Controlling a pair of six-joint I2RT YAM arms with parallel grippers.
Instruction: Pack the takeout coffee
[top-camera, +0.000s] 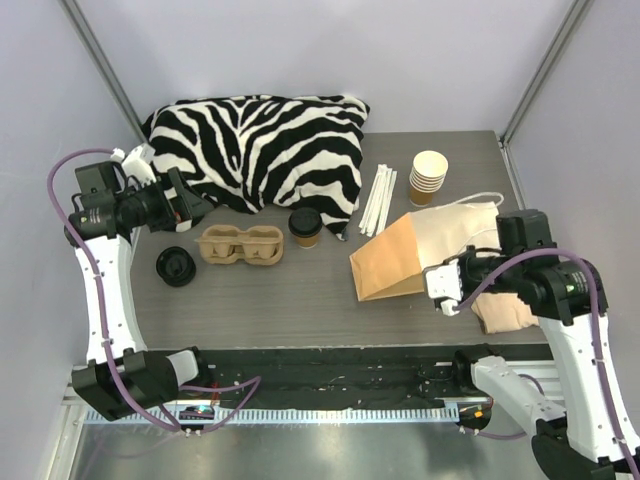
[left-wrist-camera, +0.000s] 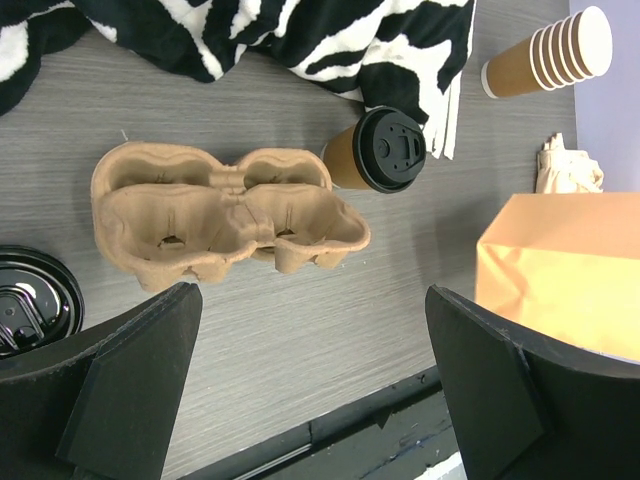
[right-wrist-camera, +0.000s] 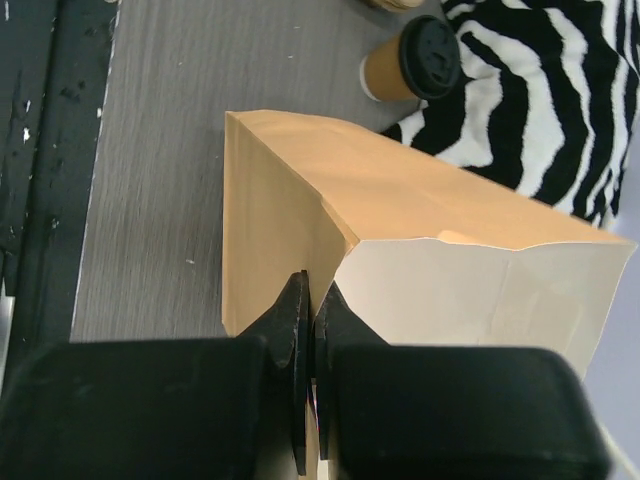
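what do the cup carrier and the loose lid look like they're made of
The cup carrier looks like moulded paper pulp: matte tan, soft rounded forms, rough fibrous edges. The loose lid is probably plastic: black, glossy, with crisp moulded rings.

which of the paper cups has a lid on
The single cup beside the carrier, in front of the zebra pillow: it has a black lid. The stacked cups at the back right are all open-topped.
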